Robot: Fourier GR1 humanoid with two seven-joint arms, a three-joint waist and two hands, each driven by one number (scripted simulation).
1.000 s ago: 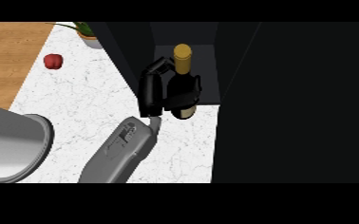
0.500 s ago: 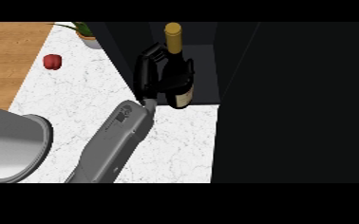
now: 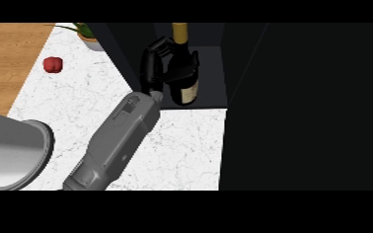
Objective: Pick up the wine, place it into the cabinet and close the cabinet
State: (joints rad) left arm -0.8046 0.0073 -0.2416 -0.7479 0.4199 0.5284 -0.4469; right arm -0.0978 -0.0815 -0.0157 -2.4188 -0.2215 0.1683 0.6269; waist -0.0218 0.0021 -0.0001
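The wine bottle (image 3: pixel 186 90) is dark with a pale label and a gold-capped neck. It stands upright in the mouth of the dark cabinet (image 3: pixel 209 74), just past the counter's edge line. My left hand (image 3: pixel 153 66) is on the bottle's left side, fingers curled round its body and hiding its middle. The grey forearm (image 3: pixel 116 138) runs in from the lower left. My right hand shows nowhere in the head view.
A wide dark panel (image 3: pixel 299 108) fills the view's right side next to the cabinet opening. A small red fruit (image 3: pixel 52 64) and a potted plant (image 3: pixel 89 38) sit on the white counter (image 3: pixel 80 98) at the far left. A grey rounded vessel (image 3: pixel 22 153) lies at the lower left edge.
My left hand has carried the bottle away from me, from the counter in front of the cabinet into its opening. The forearm has stretched further forward.
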